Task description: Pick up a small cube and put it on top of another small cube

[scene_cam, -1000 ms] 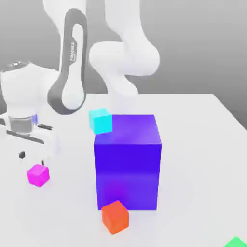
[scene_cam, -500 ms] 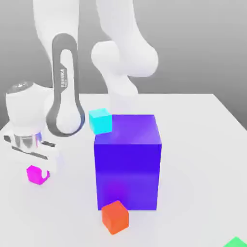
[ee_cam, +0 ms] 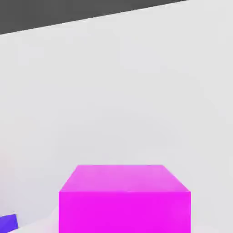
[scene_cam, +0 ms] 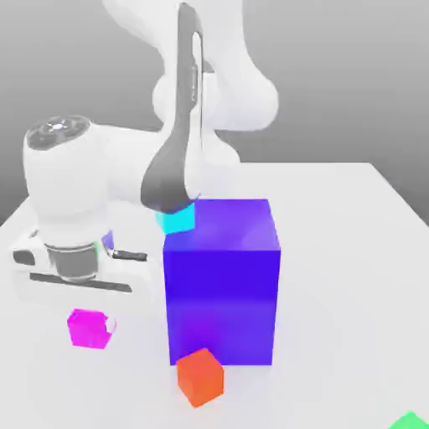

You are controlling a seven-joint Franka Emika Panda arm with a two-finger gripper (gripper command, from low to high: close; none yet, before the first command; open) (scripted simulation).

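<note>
Your small magenta-pink cube (scene_cam: 89, 328) is bright and plain on every face, with sharp edges, and it is held in the gripper. In the hand view the same cube (ee_cam: 124, 199) looms large and square-on, its top face and one side face showing.

It is directly beneath the hand, a pale finger (scene_cam: 107, 323) touching its side towards the exterior view's right. The jaws are clamped on it.

Beyond the jaws, towards the exterior view's right, stands the big blue-purple cube (scene_cam: 223, 281). A small orange-red cube (scene_cam: 200, 377) rests at its near foot and a small cyan cube (scene_cam: 177, 219) sits on top of it, at its left edge. The backdrop is plain grey.
</note>
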